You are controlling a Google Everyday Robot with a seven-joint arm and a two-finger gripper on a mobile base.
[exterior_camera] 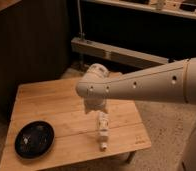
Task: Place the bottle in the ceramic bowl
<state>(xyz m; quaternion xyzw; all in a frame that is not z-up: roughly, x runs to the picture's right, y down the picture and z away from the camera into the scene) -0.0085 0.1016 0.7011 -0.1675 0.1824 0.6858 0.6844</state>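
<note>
The bottle (102,131) is small, slim and cream-white. It lies on its side on the wooden table (56,100), right of centre, with its cap toward the front edge. The ceramic bowl (35,139) is shallow, glossy and black, and sits at the table's front left, well apart from the bottle. My gripper (98,112) hangs down from the white arm (151,85), just above the bottle's far end. The wrist hides most of it.
The table's front edge and right corner (141,142) lie close to the bottle. A dark wooden wall and a low metal shelf rail (116,52) stand behind the table. The floor to the right is speckled.
</note>
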